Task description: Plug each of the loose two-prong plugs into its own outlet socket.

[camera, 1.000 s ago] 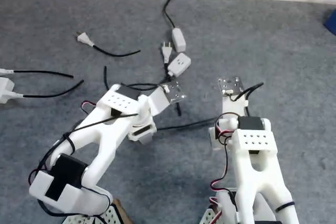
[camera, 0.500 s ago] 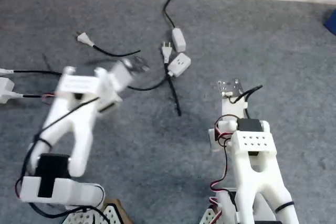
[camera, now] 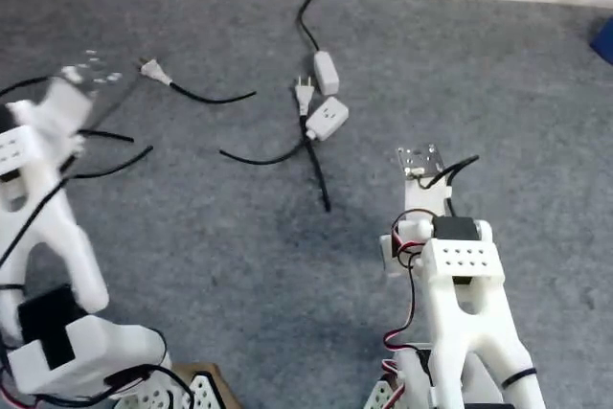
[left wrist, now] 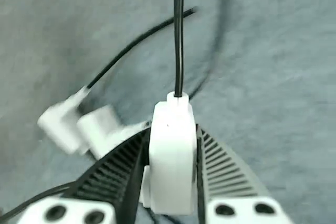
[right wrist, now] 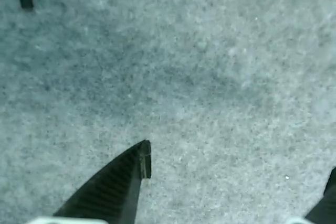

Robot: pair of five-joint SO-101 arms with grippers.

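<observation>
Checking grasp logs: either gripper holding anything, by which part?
Left gripper clamps the white corded connector by its body's sides; right gripper open, holding nothing.

No words, numbers or signs can be read; the white socket body point(left wrist: 172, 156) looks unmarked, though perhaps only blurred.

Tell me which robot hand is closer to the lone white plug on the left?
Left. The left hand is just beside the plug. The right hand is much farther away, over on the other side.
</observation>
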